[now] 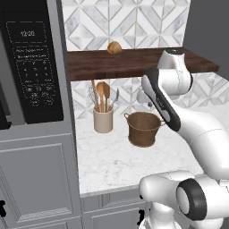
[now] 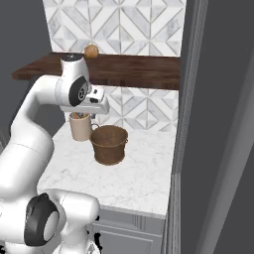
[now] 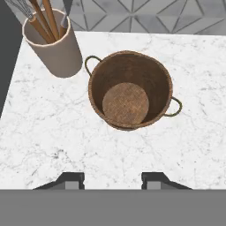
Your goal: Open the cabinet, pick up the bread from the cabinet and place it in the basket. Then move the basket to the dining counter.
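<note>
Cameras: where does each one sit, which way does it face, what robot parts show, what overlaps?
Left base view: behind-left of the arm, facing forward-down at the cabinet, bread, basket; arm rises lower right.
Right base view: behind-right, same scene; arm rises lower left.
Hand view: on the hand, looking down into the empty basket; gripper fingertips at the bottom, apart, holding nothing.
Shared: basket and utensil crock in all three views; bread in both base views.

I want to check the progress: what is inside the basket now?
Nothing: in the hand view the basket shows its bare woven bottom. The bread lies on the cabinet. Nothing covers the basket's inside.
</note>
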Robot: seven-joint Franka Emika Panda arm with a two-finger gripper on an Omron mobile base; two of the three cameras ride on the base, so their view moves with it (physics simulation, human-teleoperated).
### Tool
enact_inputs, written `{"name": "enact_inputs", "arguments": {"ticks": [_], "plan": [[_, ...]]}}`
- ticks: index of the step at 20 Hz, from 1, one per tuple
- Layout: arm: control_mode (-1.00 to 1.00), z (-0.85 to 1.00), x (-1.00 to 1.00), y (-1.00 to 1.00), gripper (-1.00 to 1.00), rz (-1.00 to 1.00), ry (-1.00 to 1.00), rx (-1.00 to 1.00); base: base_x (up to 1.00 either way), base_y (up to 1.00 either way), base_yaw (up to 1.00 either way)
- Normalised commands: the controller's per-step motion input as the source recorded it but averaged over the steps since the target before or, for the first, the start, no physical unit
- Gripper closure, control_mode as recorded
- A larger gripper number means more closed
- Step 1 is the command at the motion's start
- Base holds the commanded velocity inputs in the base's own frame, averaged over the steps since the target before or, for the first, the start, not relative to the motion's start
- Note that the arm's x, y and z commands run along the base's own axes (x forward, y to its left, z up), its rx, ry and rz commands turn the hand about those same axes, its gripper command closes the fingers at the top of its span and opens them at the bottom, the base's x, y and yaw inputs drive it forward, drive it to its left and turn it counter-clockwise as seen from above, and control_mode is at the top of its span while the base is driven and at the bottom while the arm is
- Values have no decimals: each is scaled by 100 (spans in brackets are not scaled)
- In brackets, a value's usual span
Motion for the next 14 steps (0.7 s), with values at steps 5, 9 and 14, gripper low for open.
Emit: {"name": "enact_inputs", "arguments": {"ticks": [5, 9, 14], "plan": [[-100, 0, -52, 0, -100, 0, -4, 0, 0, 0, 0], [-100, 22, -67, 0, -100, 0, -12, 0, 0, 0, 0], [-100, 95, -35, 0, -100, 0, -30, 1, 0, 0, 0]]}}
